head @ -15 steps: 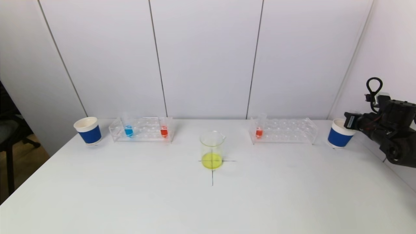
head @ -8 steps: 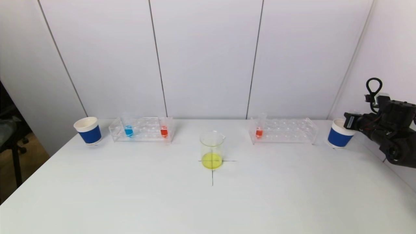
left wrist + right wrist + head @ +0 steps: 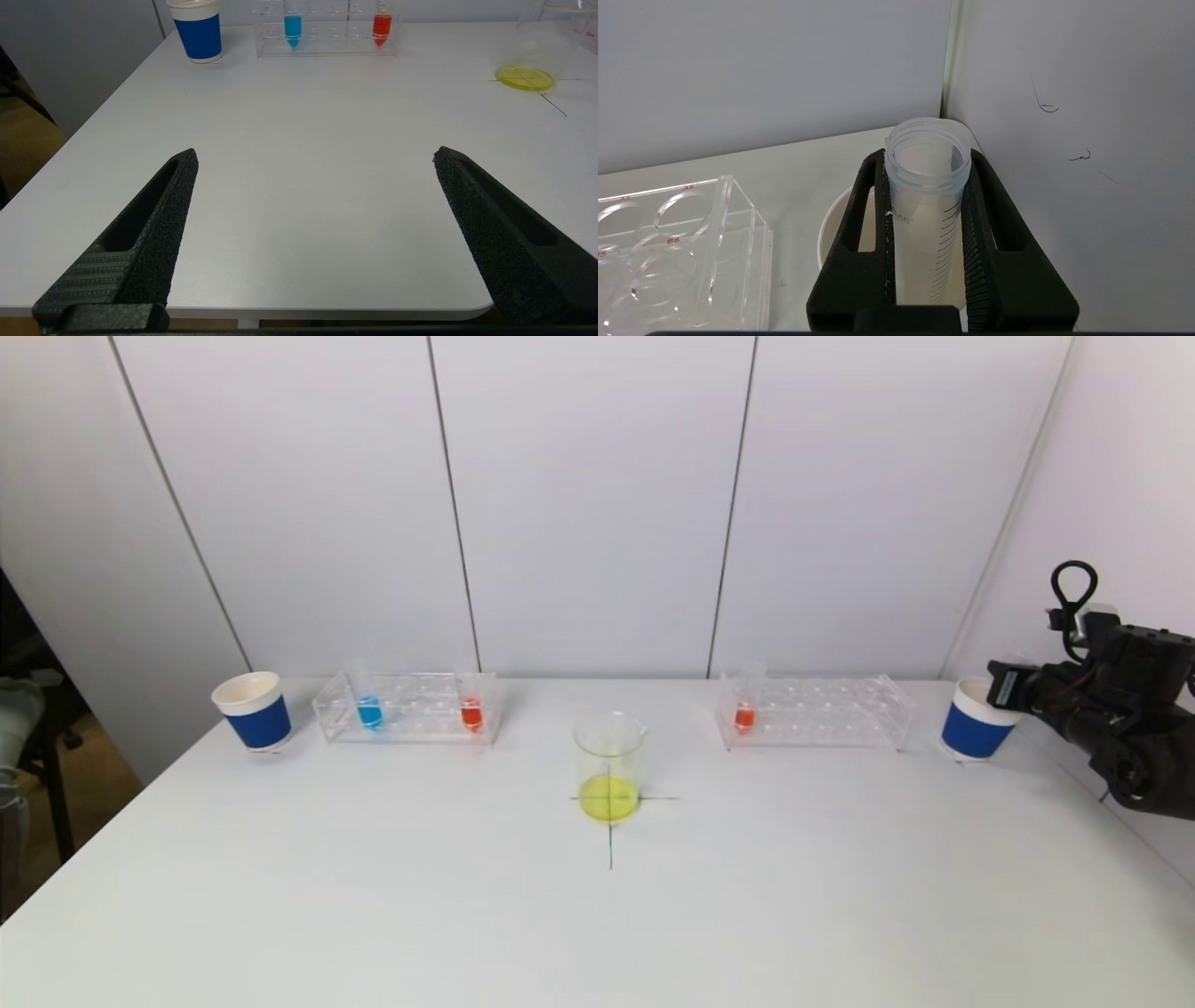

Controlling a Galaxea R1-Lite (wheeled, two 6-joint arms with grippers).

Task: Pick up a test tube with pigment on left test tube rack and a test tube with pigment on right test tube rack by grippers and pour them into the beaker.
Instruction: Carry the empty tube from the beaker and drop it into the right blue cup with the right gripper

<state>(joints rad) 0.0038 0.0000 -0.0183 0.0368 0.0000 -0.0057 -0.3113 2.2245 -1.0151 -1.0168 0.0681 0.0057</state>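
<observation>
Beaker with yellow liquid is sitting at frame center on a cross mark. Left rack is holding blue and red tubes, right rack one red. Right arm is hovering beside the right blue cup.

Clear glass beaker holds yellow liquid; clear plastic racks hold blue-filled tube and red-filled tubes; between black textured fingers, translucent empty tube with black graduations; blue-banded white paper cups; white surface.
</observation>
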